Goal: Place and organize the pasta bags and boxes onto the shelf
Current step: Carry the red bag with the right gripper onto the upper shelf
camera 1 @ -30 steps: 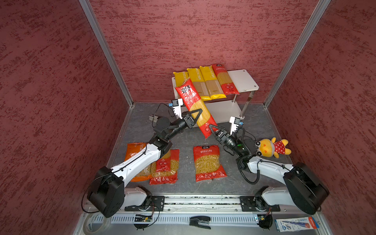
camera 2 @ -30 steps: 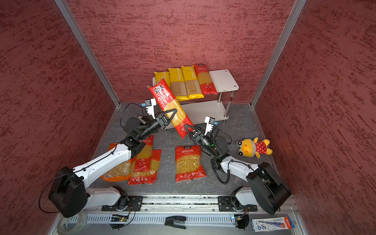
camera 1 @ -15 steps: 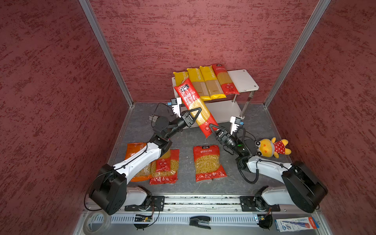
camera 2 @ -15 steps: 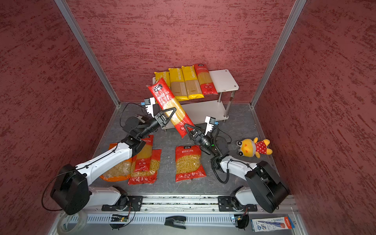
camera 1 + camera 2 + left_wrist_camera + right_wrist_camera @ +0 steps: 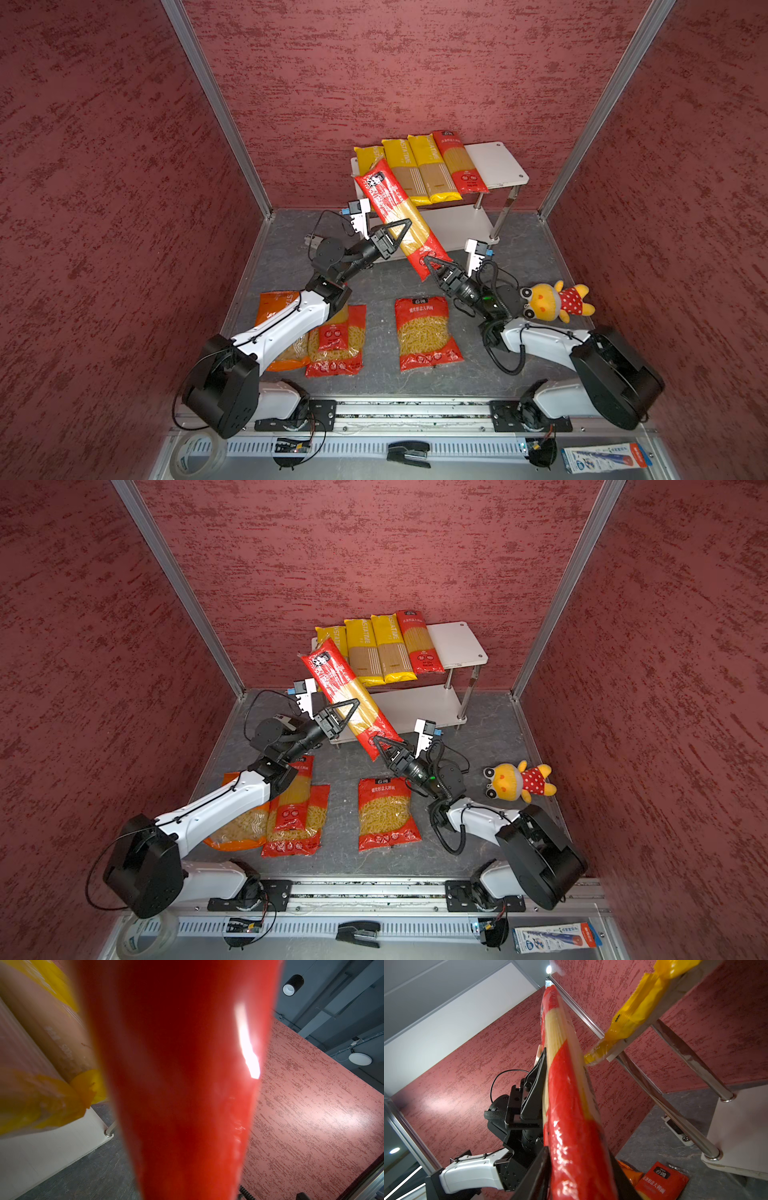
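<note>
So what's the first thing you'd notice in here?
A long red spaghetti pack slants in the air before the shelf, gripped midway by the left end effector, the right end effector at its lower end. Yellow packs line the top board; a yellow plush toy sits on the floor at right.

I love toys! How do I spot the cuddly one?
Start at the white two-tier shelf against the back wall, then look down to the grey floor beside the right arm. There lies a yellow plush toy; nothing else wears a red polka-dot dress.
</note>
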{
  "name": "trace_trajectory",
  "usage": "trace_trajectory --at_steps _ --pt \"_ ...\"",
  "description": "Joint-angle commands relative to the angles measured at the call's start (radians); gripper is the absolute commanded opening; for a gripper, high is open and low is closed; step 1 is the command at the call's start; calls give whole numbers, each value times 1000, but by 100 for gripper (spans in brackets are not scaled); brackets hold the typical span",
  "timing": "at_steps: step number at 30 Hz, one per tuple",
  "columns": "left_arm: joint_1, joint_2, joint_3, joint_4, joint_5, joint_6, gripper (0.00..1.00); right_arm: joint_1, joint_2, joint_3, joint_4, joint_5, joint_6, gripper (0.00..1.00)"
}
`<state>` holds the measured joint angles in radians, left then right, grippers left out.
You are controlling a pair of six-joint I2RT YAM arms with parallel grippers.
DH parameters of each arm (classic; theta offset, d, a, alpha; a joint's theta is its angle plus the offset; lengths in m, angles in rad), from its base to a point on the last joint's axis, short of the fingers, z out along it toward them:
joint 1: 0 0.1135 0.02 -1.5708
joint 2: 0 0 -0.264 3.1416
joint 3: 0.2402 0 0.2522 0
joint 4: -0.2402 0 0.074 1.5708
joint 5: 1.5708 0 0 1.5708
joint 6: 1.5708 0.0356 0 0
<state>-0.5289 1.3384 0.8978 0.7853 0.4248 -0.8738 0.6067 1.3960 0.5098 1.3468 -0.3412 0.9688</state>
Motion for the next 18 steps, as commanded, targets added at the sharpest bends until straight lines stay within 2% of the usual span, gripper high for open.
trace_trajectory --at_steps 1,3,7,10,14,18 --pt "0 -14 73 169 0 -36 11 4 -9 28 2 1 3 28" --pt "0 -9 73 167 -3 -40 16 4 -6 37 21 7 10 20" --pt "3 -7 75 156 -9 -48 25 4 -6 48 57 39 26 11" --pt "5 -10 80 142 -8 -46 33 4 -6 69 70 58 30 8" --pt "7 -18 80 128 -8 -42 49 3 1 98 123 99 49 3" --pt "9 -25 75 112 -13 -36 58 4 9 130 166 148 74 0"
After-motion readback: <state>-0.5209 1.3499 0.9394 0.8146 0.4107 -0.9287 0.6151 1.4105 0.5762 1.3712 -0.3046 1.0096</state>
